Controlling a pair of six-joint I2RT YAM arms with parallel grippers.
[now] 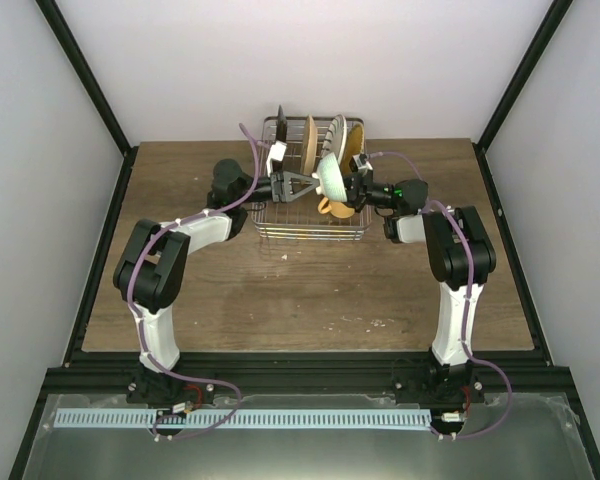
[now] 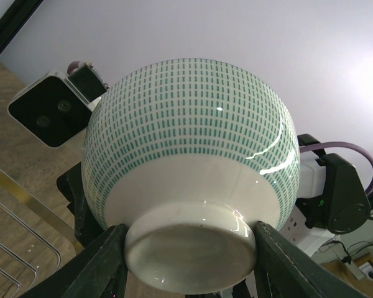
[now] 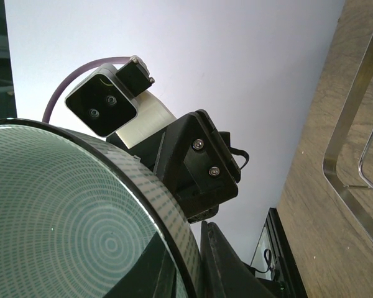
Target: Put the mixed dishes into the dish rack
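The mint-green bowl (image 1: 330,177) is held on its side over the silver wire dish rack (image 1: 310,237), between both grippers. My left gripper (image 1: 305,185) has its fingers (image 2: 93,261) against either side of the bowl's white foot ring (image 2: 186,254); the dotted bowl wall (image 2: 193,136) fills the left wrist view. My right gripper (image 1: 348,185) clamps the bowl's rim (image 3: 168,205), one finger inside and one outside (image 3: 227,267). A dark plate (image 1: 280,125), a woven tan plate (image 1: 308,140), a striped plate (image 1: 335,135) and a yellow dish (image 1: 353,140) stand in the rack.
A yellow-orange item (image 1: 332,208) lies in the rack under the bowl. Rack wires show in the right wrist view (image 3: 348,124) and the left wrist view (image 2: 6,211). Black frame posts and white walls enclose the wooden table (image 1: 310,290).
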